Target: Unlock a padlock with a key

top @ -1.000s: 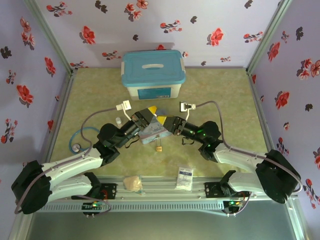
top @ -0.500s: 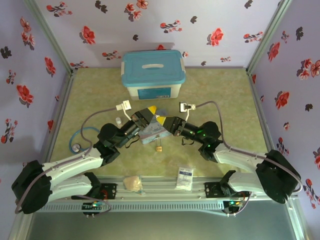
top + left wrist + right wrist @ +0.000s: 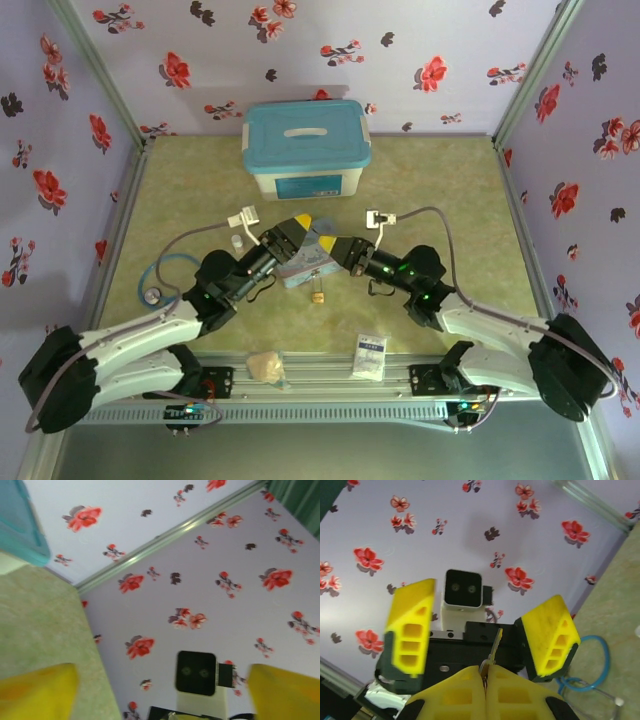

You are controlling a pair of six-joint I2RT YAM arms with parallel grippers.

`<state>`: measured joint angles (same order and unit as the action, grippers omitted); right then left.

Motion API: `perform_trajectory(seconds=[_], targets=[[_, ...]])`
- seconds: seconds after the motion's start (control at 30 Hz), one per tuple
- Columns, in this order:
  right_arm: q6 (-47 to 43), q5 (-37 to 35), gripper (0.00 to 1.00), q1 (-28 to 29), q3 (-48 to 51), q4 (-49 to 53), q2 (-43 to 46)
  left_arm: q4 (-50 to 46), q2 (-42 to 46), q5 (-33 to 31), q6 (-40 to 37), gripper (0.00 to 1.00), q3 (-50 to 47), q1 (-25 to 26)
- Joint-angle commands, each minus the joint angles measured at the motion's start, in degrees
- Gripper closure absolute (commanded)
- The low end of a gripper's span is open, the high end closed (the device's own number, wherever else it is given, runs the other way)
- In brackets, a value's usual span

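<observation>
My right gripper [image 3: 485, 672] is shut on the key [image 3: 495, 642], a thin metal blade sticking up from between the yellow pads. Straight ahead of it the left gripper's two yellow fingers [image 3: 410, 625] stand wide apart with nothing between them. In the left wrist view the left gripper [image 3: 160, 685] is open, facing the right wrist camera. From above, the left gripper [image 3: 300, 232] and right gripper [image 3: 333, 246] meet nose to nose at mid-table. The padlock [image 3: 318, 297], a tiny brass square, lies on the mat just in front of them, untouched.
A blue-grey tin [image 3: 305, 268] lies under the two grippers. A blue-lidded box [image 3: 305, 145] stands at the back. A small white bottle [image 3: 237, 241] and a stethoscope [image 3: 152, 293] lie left. A white packet [image 3: 369, 355] and a beige lump [image 3: 265, 366] sit near the front rail.
Both arms have shifted slightly: the right arm's elbow has swung right and down, the left wrist has edged left. The key stays pinched in the right gripper.
</observation>
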<state>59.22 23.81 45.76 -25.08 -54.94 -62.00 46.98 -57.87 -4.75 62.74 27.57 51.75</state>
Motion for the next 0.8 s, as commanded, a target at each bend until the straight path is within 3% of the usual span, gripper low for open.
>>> perform_trajectory(seconds=[0.0,0.13,0.3,0.5,0.6,0.77], targets=[[-4.1,-4.6,1.00,0.0,1.6,9.3,3.6,-14.5,6.1,-6.6,-5.1,0.00,2.4,0.1],[-7.4,-8.9,1.00,-0.1,1.1,23.5,7.9,-35.2,8.5,-8.7,-8.5,0.00,7.1,0.1],[-11.9,-14.4,1.00,-0.3,-0.9,42.9,11.3,-48.9,1.8,0.0,-12.1,0.00,12.6,0.3],[-11.4,-17.6,1.00,-2.5,1.4,50.8,15.3,-49.2,-4.8,2.8,-9.3,0.13,10.8,5.8],[-9.8,-17.5,1.00,-2.6,3.5,48.9,16.8,-54.2,-10.1,1.9,-10.6,0.13,13.6,8.9],[-8.8,-17.4,1.00,-2.6,5.2,49.1,18.7,-49.9,-14.8,-0.8,-9.9,0.13,10.4,9.2]])
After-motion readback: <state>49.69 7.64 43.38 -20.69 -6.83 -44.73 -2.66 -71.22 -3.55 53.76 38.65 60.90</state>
